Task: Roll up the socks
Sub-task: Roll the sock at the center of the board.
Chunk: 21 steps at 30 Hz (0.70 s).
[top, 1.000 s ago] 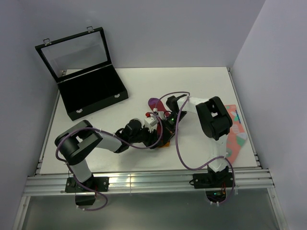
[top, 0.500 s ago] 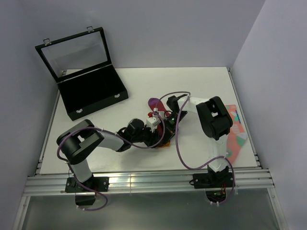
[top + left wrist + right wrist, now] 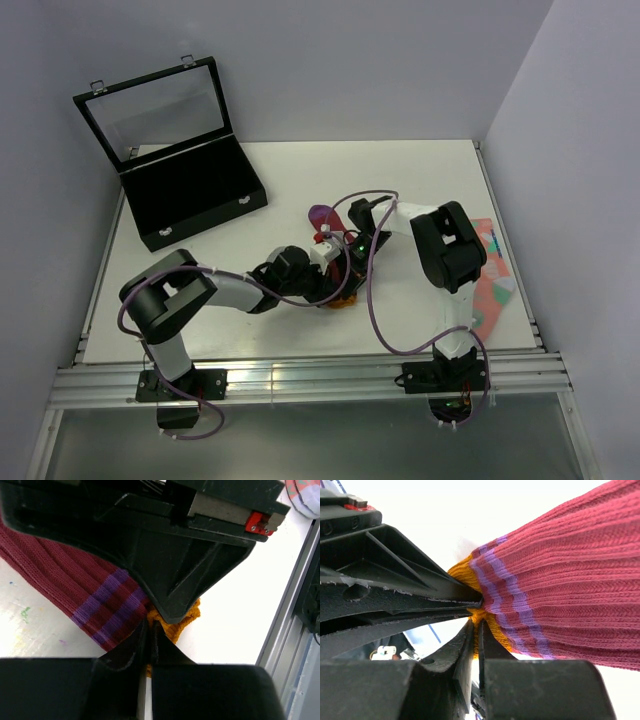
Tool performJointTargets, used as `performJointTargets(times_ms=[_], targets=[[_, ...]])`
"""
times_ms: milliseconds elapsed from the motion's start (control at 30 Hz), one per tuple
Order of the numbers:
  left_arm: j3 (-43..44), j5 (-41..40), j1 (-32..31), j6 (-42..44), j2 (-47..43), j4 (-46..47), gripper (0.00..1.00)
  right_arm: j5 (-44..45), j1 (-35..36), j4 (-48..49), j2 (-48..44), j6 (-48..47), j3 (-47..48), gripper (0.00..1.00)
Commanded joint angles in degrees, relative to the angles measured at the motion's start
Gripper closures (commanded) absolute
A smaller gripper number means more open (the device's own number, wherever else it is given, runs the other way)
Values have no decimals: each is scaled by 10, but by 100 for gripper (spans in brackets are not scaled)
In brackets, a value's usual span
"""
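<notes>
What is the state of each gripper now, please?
Left gripper: closed, pinching the orange toe of the red sock.
Right gripper: closed on the same orange toe.

Top cam's high up behind the arm bases, looking down over the whole table (image 3: 420,170). Wrist cams are crammed in super close, facing each other across the same orange end of the long sock (image 3: 60,570).

The left gripper (image 3: 149,630) is sliding in closer to the orange toe (image 3: 186,619) of the magenta sock (image 3: 60,575), reaching further that way, and its jaws, parted a second ago, are closing down to a pinch on the toe's fabric.
</notes>
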Motion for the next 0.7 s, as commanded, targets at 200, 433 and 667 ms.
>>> performJointTargets(times_ms=[200,433,667], targets=[[61,-35,-20,-63,12,-128,100,32,-11,31,-73,13,-15,64],[106,-38,-20,-92,34,-203,100,37,-32,41,-120,5,-27,55],[153,-22,-20,-127,70,-252,100,47,-76,50,-156,-9,-45,55]])
